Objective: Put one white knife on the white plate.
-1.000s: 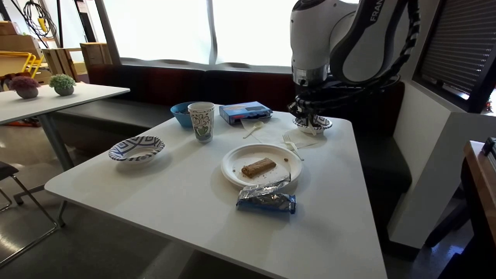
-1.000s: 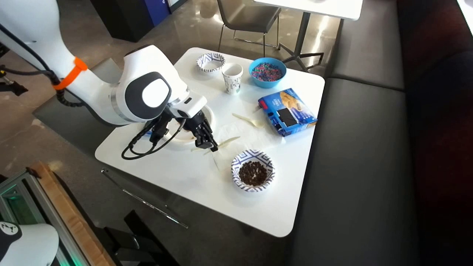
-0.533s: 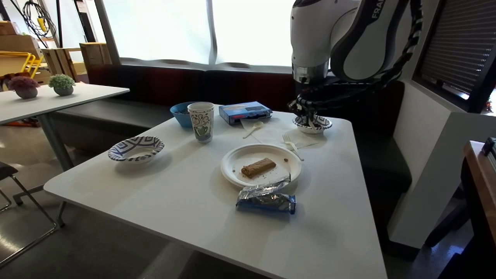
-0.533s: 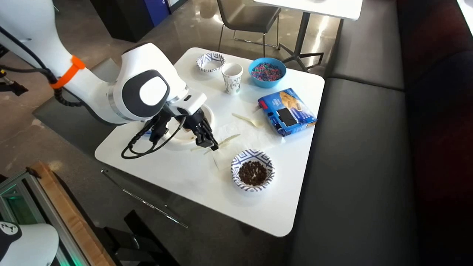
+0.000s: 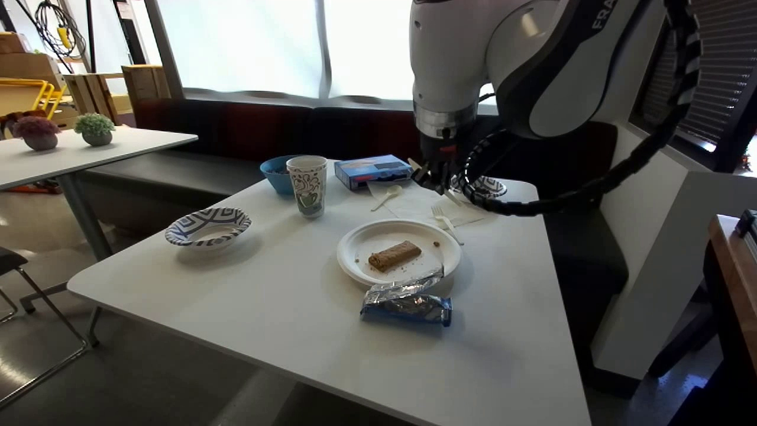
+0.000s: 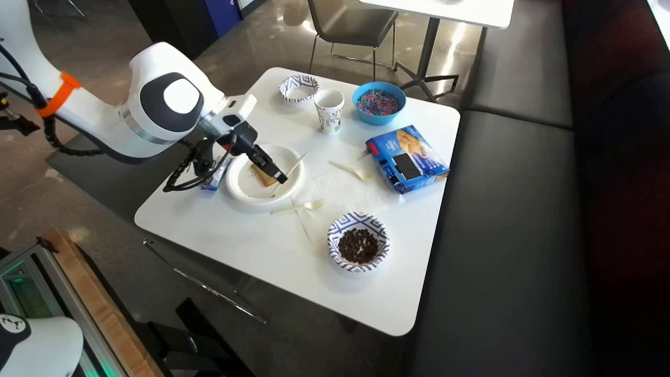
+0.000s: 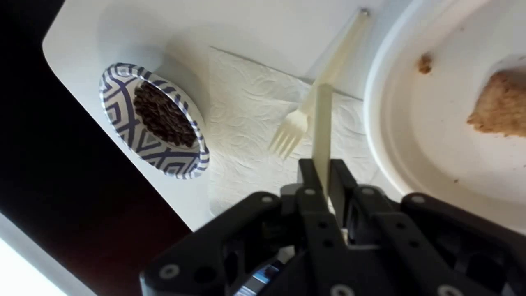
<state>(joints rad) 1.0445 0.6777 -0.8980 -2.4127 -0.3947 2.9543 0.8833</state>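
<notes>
The white plate (image 5: 384, 234) lies on the table with a brown wafer bar (image 5: 395, 256) and crumbs in it. It also shows in the wrist view (image 7: 388, 123). My gripper (image 7: 322, 166) is shut on a white knife (image 7: 323, 127), which sticks out on both sides of the fingertips. In an exterior view the gripper (image 5: 436, 182) is held above the table behind the plate, with the knife (image 5: 454, 199) tilted. In an exterior view the gripper (image 6: 281, 179) and knife (image 6: 296, 164) appear over the plate's rim (image 6: 235, 186), apart from it in height.
A white fork (image 6: 303, 206) lies partly on a napkin (image 6: 343, 199), beside a spoon (image 6: 353, 169). A patterned bowl of dark bits (image 6: 358, 246), an empty patterned bowl (image 5: 210, 228), a cup (image 5: 307, 186), a blue bowl (image 6: 379, 102), a blue box (image 6: 408, 157) and a foil wrapper (image 5: 408, 302) stand around.
My gripper has lifted with the knife off the napkin area and moved toward the plate. The knife has turned with it. The fork and plate have not moved.
</notes>
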